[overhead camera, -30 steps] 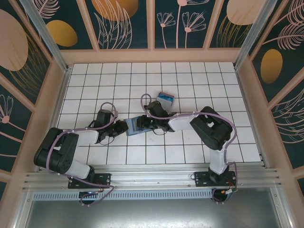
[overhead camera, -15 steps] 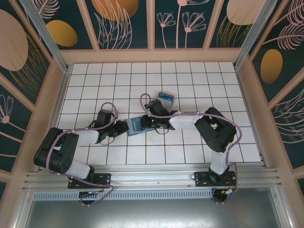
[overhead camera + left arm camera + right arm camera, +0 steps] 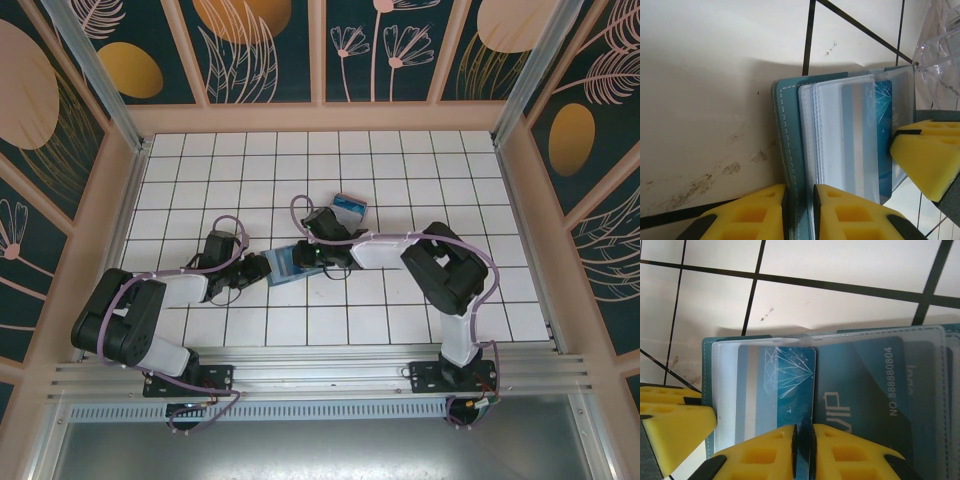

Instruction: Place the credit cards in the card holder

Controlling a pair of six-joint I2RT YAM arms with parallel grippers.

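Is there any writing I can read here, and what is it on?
"VIP": on the dark blue card inside the card holder.
"NO.888880804": along that card's side.
A word on the neighbouring card: too blurred to read.
The diamond-patterned card: no words visible.

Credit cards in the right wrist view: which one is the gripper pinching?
The diamond-patterned card: its near edge sits between the fingers of the right gripper. The darker VIP card beside it lies under a clear sleeve, ungripped.

Card [image 3: 790,385] in card holder [image 3: 283,262] btwn L pincer [image 3: 799,212] & R pincer [image 3: 802,452]; tray [image 3: 349,207] behind-right.
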